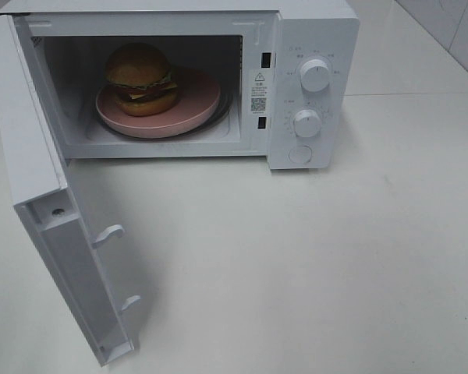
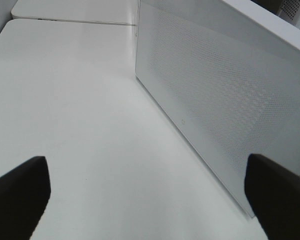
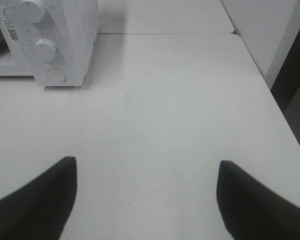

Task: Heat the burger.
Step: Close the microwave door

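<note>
The burger (image 1: 141, 78) sits on a pink plate (image 1: 195, 105) inside the white microwave (image 1: 312, 47), whose door (image 1: 43, 195) stands swung wide open toward the front left. Neither gripper shows in the exterior high view. In the left wrist view my left gripper (image 2: 147, 192) is open and empty, facing the outer face of the microwave door (image 2: 215, 95) from the side. In the right wrist view my right gripper (image 3: 145, 197) is open and empty above bare table, well back from the microwave's control panel (image 3: 45, 47).
The panel carries two dials (image 1: 315, 75) (image 1: 306, 122) and a round button (image 1: 299, 153). The white table (image 1: 312, 273) spreads in front of the oven. A table seam and a second tabletop (image 3: 160, 15) lie behind; the table's edge (image 3: 275, 100) runs at the right.
</note>
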{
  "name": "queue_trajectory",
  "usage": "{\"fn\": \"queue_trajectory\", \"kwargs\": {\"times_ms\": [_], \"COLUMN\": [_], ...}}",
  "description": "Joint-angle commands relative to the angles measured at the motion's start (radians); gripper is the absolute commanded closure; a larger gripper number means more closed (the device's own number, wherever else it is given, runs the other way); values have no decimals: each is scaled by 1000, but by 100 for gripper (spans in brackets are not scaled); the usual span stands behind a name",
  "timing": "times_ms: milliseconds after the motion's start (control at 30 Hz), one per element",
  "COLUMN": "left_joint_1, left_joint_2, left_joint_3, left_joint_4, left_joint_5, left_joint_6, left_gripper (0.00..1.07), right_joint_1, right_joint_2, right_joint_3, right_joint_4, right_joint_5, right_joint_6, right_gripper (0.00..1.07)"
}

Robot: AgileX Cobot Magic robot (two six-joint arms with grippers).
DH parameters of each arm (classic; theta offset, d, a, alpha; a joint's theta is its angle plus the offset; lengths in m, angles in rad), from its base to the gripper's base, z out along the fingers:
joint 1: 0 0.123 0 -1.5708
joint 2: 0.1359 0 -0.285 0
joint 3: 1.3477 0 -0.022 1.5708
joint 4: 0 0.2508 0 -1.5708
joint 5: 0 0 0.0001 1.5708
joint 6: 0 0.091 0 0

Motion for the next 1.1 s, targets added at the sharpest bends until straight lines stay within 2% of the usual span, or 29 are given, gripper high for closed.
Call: {"fn": "queue_trajectory", "kwargs": {"times_ms": [33, 433, 567, 767, 833, 867, 900, 933, 967, 1000, 1033, 1067, 1100], "left_joint_1": [1, 1, 1, 1, 1, 1, 1, 1, 1, 1, 1, 1, 1], "left_joint_2": [-6, -6, -6, -6, -6, -6, -6, -6, -6, -6, -6, -6, -6], "left_joint_3": [0, 0, -10, -40, -40, -40, -38, -37, -37, -32, -28, -17, -17], "left_joint_4": [-4, -4, -13, -7, 7, 7, 21, 27, 27, 28, 28, 27, 27], "left_joint_5": [2, 2, -10, -66, -114, -114, -146, -155, -155, -171, -180, -212, -212], "left_joint_6": [-6, -8, -40, -40, -40, -40, -40, -40, -40, -40, -40, -40, -40], "left_gripper": [9, 9, 9, 10, 19, 19, 31, 37, 37, 53, 63, 78, 78], "right_joint_1": [-5, -5, -5, -5, -5, -5, -5, -5, -5, -5, -5, -5, -5], "right_joint_2": [-25, -25, -25, -25, -25, -25, -25, -25, -25, -25, -25, -25, -25], "right_joint_3": [2, 2, 2, 2, 2, 2, 2, 2, 2, 2, 2, 2, 2], "right_joint_4": [2, 2, 2, 2, 2, 2, 2, 2, 2, 2, 2, 2, 2], "right_joint_5": [-12, -12, -12, -12, -12, -12, -12, -12, -12, -12, -12, -12, -12], "right_joint_6": [-3, -3, -3, -3, -3, -3, -3, -3, -3, -3, -3, -3, -3], "right_gripper": [34, 34, 34, 34, 34, 34, 34, 34, 34, 34, 34, 34, 34]}}
